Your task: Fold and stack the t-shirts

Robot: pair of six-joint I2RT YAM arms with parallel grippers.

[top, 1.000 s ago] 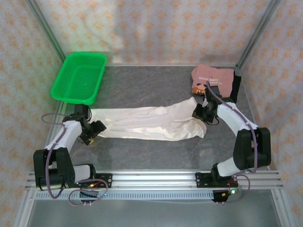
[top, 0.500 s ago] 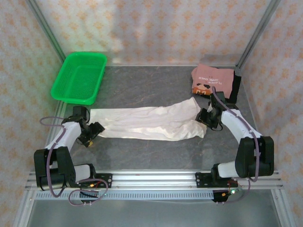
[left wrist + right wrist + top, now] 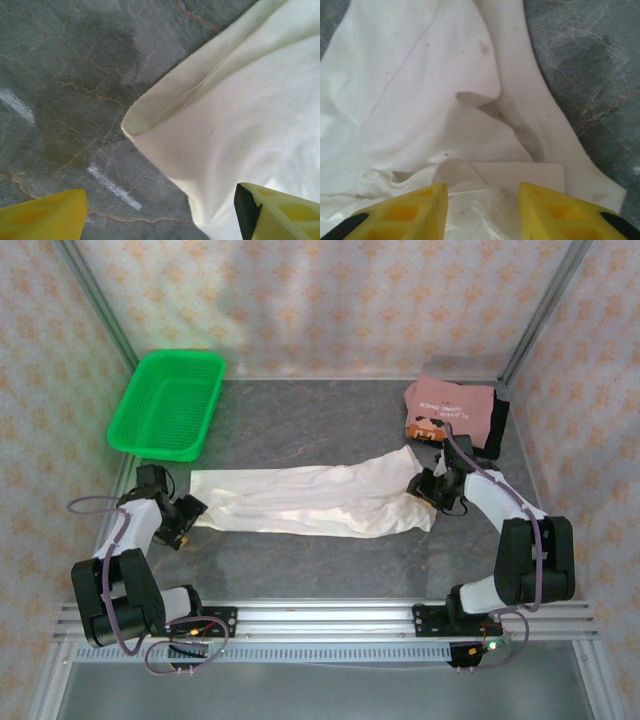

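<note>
Your cream-white t-shirt (image 3: 310,502) lies stretched, rumpled; left claw (image 3: 160,210) apart at its corner; right claw (image 3: 482,200) apart over folds; grey marbled worktop (image 3: 300,430); floral walls (image 3: 330,300).

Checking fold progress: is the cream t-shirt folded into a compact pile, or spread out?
Spread out, not compactly folded: the cream t-shirt lies as one long, wrinkled strip across the table, its edges loose and uneven.

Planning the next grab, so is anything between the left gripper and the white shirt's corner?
Nothing visible. The left gripper is open above the table, and a corner of the cream-white t-shirt lies just ahead of the fingers, with only bare surface between.
</note>
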